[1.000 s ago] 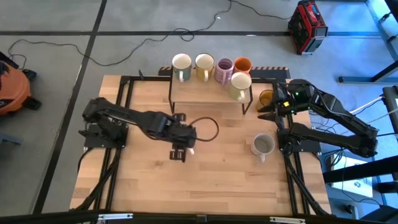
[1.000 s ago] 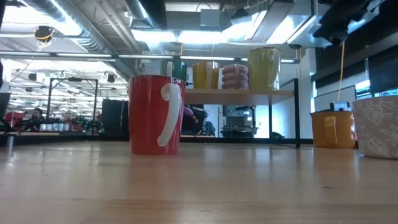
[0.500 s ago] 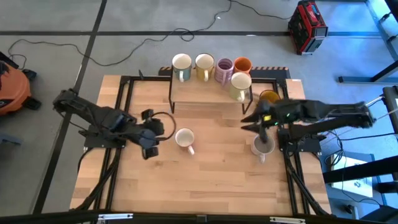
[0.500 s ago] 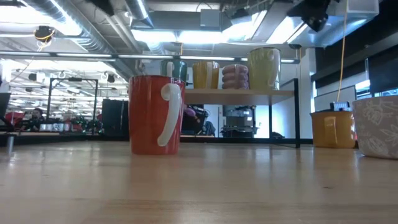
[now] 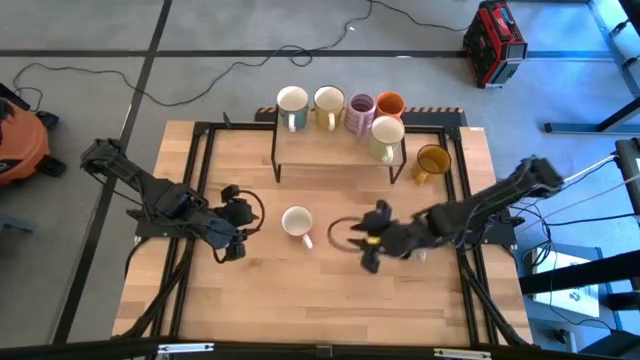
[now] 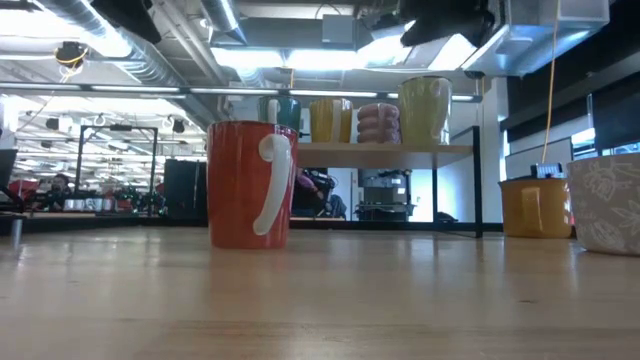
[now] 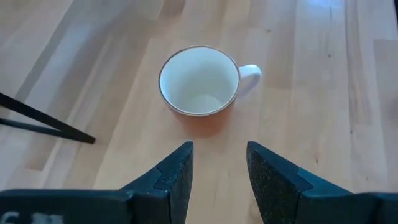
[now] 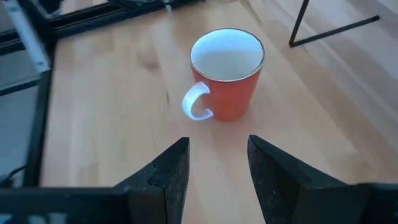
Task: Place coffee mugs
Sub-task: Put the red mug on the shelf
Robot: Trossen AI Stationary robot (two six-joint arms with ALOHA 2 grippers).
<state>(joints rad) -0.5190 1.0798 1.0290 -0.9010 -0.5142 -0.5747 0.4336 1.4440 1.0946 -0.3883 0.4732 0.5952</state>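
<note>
The red-orange mug with a white inside [image 5: 296, 222] stands upright on the table between both grippers, also seen as the red-orange mug [image 6: 250, 185]. My left gripper [image 5: 240, 228] is open, a short way to the mug's left, and its wrist view shows the mug [image 7: 199, 84] ahead of the open fingers. My right gripper [image 5: 362, 245] is open on the mug's right, facing the mug [image 8: 227, 71] and its white handle [image 8: 198, 102]. A mustard mug [image 5: 432, 158] and a grey patterned mug [image 6: 608, 205] stand on the table. Several mugs [image 5: 345, 108] sit on a raised shelf [image 5: 335, 150].
The shelf's black legs [image 5: 275, 160] stand on the far half of the table. My right arm [image 5: 470, 210] stretches across the right side, over the grey mug. A black frame [image 5: 205, 150] borders the tabletop. Bare wood lies along the near edge [image 5: 320, 310].
My left gripper has drawn back from over the red-orange mug toward the table's left edge, leaving the mug standing in place. My right gripper has swung from beside the shelf's right end, past the grey mug, toward the red-orange mug and the table's middle.
</note>
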